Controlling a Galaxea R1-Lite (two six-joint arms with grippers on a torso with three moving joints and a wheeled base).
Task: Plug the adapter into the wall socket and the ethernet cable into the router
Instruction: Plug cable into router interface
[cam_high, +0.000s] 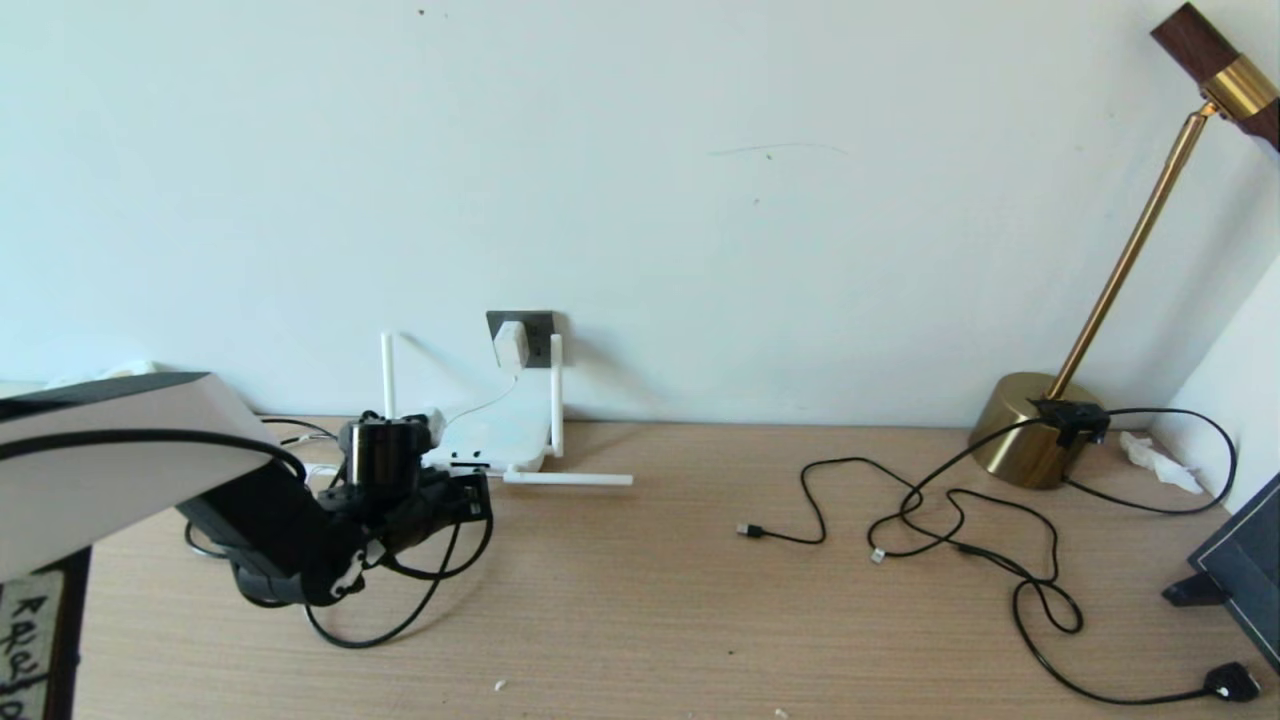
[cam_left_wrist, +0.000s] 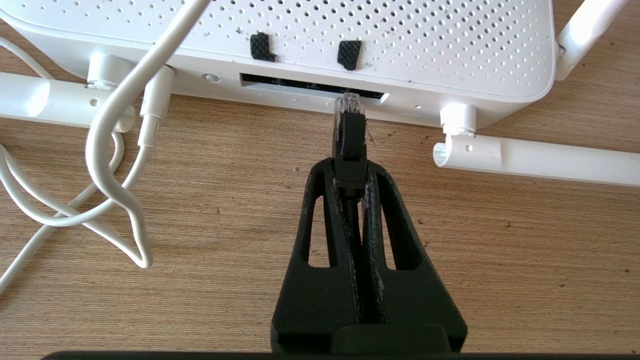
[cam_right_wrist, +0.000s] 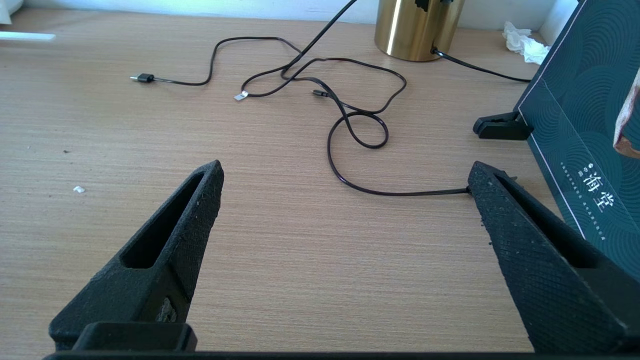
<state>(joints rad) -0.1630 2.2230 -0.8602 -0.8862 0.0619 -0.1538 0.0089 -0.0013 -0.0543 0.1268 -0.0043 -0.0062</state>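
Observation:
The white adapter (cam_high: 509, 343) sits plugged in the dark grey wall socket (cam_high: 536, 326), its thin white cord (cam_left_wrist: 107, 150) running down to the router. The white router (cam_high: 495, 437) (cam_left_wrist: 320, 45) lies against the wall with its antennas spread. My left gripper (cam_high: 472, 497) (cam_left_wrist: 351, 172) is shut on the black boot of the ethernet cable (cam_left_wrist: 351, 145). The clear plug (cam_left_wrist: 349, 104) at its end points at the router's dark port strip (cam_left_wrist: 300, 86) and reaches its edge. My right gripper (cam_right_wrist: 345, 172) hangs open over bare table at the right, out of the head view.
Thin black USB-type cables (cam_high: 950, 520) (cam_right_wrist: 320, 85) loop across the table's right half. A brass lamp base (cam_high: 1030, 430) stands at the back right, with crumpled tissue (cam_high: 1160, 462) beside it. A dark green box (cam_right_wrist: 585, 125) leans at the right edge. One antenna (cam_high: 568, 479) lies flat on the table.

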